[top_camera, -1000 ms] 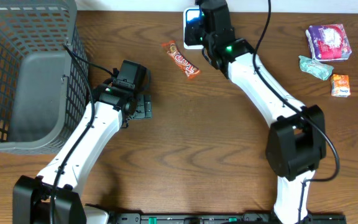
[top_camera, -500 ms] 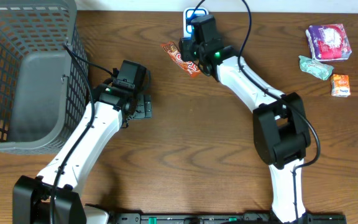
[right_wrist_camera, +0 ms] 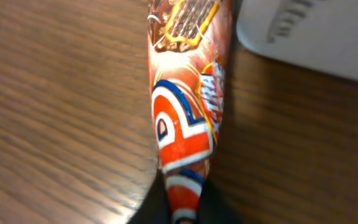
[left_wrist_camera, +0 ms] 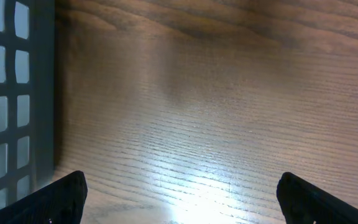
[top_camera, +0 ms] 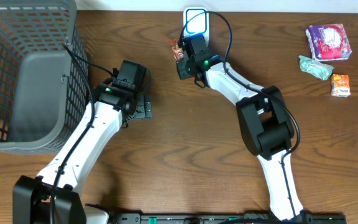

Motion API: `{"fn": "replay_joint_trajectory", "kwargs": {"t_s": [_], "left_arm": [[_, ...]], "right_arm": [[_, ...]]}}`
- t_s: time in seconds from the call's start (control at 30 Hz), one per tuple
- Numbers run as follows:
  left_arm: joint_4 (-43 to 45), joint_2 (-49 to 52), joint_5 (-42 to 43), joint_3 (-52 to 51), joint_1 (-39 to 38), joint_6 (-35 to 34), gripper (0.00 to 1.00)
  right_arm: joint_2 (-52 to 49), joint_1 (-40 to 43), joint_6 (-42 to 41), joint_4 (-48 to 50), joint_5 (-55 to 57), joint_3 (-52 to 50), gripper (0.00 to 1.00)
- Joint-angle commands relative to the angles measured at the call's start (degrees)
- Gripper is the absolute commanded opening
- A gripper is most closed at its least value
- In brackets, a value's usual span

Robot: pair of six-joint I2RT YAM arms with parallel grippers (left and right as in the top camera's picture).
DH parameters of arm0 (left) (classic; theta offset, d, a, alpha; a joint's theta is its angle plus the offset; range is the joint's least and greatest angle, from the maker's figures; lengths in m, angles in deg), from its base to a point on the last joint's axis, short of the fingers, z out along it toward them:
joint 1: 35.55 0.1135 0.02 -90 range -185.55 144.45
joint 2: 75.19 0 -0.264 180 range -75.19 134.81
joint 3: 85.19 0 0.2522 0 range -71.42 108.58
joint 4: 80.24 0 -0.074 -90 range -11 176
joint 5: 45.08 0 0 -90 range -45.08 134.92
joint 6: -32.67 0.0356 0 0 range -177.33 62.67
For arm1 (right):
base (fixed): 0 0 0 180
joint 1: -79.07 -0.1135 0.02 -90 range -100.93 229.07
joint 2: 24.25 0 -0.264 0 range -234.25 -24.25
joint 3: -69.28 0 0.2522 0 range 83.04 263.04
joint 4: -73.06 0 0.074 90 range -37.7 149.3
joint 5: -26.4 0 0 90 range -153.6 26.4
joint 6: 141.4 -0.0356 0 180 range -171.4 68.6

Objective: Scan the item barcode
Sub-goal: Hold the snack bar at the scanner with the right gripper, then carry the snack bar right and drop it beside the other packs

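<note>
On the brown bench (top_camera: pixel 185 143), the big grey basket (top_camera: pixel 17 74) sits just beside the left jaws, which are wide apart over bare wood. The white scanner (top_camera: pixel 196 18) lies just past the right jaws. Those jaws are squeezed tight on one end of the red candy bar (right_wrist_camera: pixel 188 112), which sticks out in front of them, its far end next to the scanner.

candy bar (right_wrist_camera: pixel 188 124): red wrap, blu/wht ltrs | table (top_camera: pixel 185 155): brn wood grain | basket (top_camera: pixel 5 37): gry mesh
</note>
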Motion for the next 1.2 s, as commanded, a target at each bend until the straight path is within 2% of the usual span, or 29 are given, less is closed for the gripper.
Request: {"fn": "replay_joint_trajectory", "kwargs": {"t_s": [0.0,0.13,0.3,0.43,0.53,0.83,1.03,1.17], "left_arm": [[0.0,0.2,-1.1,-0.3,0.1,0.1,0.98],[0.0,0.2,-1.1,-0.3,0.1,0.1,0.98],[0.0,0.2,-1.1,-0.3,0.1,0.1,0.98],[0.0,0.2,-1.1,-0.3,0.1,0.1,0.98],[0.0,0.2,-1.1,-0.3,0.1,0.1,0.98],[0.0,0.2,-1.1,-0.3,0.1,0.1,0.98],[0.0,0.2,-1.1,-0.3,0.1,0.1,0.98],[0.0,0.2,-1.1,-0.3,0.1,0.1,0.98]], "right_arm": [[1.8,-1.0,1.7,-1.5,0.1,-0.8,0.01],[6.6,-1.0,-2.8,-0.9,2.9,-0.8,0.01],[15.2,-0.5,-3.2,4.2,4.0,-0.8,0.01],[19.6,0.7,-3.3,9.7,12.1,-0.8,0.01],[19.5,2.2,-3.5,11.5,17.9,-0.8,0.01],[13.6,5.1,-5.4,9.9,10.3,-0.8,0.01],[13.5,5.3,-5.4,10.5,10.4,-0.8,0.01],[15.5,6.9,-6.5,7.8,14.3,-0.8,0.01]]}}
